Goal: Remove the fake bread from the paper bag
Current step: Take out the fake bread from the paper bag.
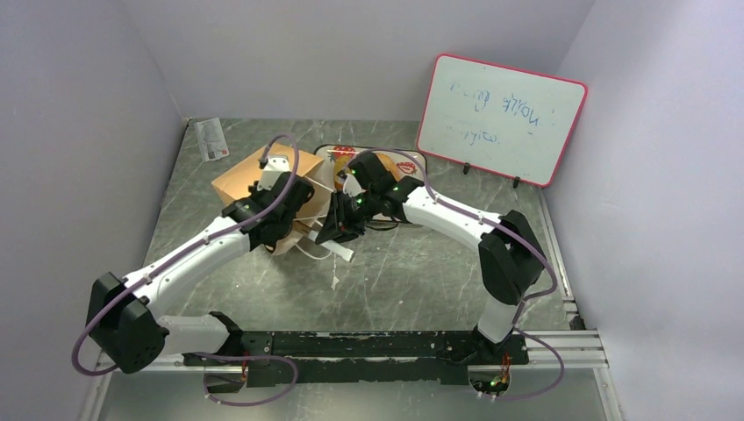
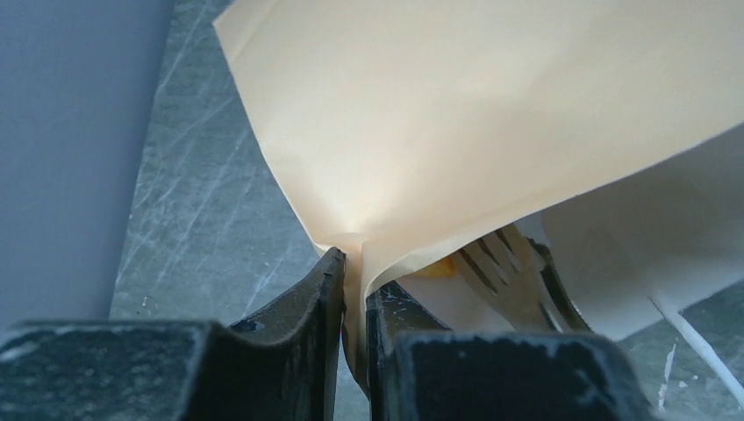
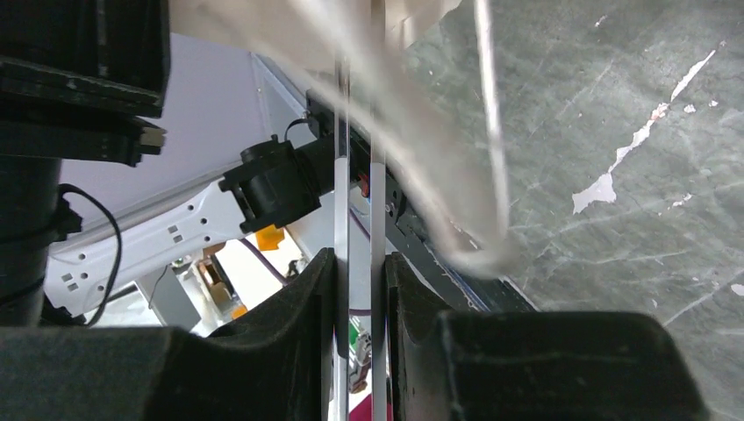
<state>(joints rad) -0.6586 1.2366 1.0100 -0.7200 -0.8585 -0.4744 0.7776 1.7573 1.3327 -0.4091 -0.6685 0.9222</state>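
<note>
The tan paper bag (image 1: 250,182) lies on its side on the table, mouth toward the arms. My left gripper (image 2: 354,263) is shut on the bag's paper edge (image 2: 491,114) and holds the mouth up. Under that raised edge the slim silver tongs (image 2: 509,272) reach into the bag, beside a small orange bit of fake bread (image 2: 436,266). My right gripper (image 3: 355,259) is shut on the two blades of the tongs (image 3: 342,175). From above, the left gripper (image 1: 285,230) and right gripper (image 1: 338,230) meet at the bag's mouth. The rest of the bag's inside is hidden.
A white printed tray (image 1: 412,160) lies just behind the right arm. A pink-framed whiteboard (image 1: 500,118) leans at the back right. A small card (image 1: 211,139) sits in the back left corner. The bag's white cord handle (image 3: 491,175) loops onto the grey table (image 3: 632,132).
</note>
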